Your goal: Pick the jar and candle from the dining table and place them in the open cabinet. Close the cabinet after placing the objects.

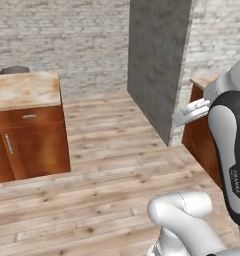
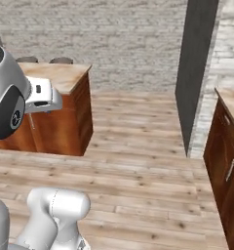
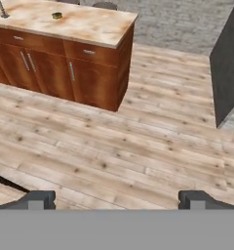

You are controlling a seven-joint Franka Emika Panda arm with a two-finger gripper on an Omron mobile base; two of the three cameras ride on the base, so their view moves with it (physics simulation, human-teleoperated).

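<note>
Candle (image 3: 56, 16) on the table (image 3: 94, 29) looks light; I would grasp its stick. Gripper (image 3: 116, 199) is spread, empty.

Not much to read here: the only lettering I can find is on the arm (image 1: 231, 150), running sideways down its dark band in the left base view, and it looks like "FRANKA", though it's tiny and I wouldn't swear to every letter. In the right base view there's a small round mark on the arm's dark joint cap, too blurry to make out.
</note>
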